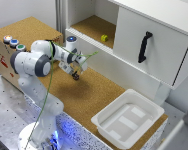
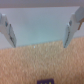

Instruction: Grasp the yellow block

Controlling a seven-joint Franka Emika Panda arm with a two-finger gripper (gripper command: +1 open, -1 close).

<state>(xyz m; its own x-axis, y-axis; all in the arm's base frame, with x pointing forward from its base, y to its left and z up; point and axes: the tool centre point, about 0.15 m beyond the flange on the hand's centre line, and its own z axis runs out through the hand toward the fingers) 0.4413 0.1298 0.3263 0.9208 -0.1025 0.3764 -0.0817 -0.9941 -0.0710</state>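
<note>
A cork-topped desk [image 1: 94,95] carried a white plastic tub [image 1: 128,119] near its edge at the exterior view's right, a white cabinet with a black handle [image 1: 144,46] stood behind, and three coloured buttons [image 1: 13,43] sat on a box at the exterior view's left.

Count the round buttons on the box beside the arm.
3, in a row on top of the box at the exterior view's left: a red button, a blue button, a green button. More may sit hidden behind the arm.
</note>
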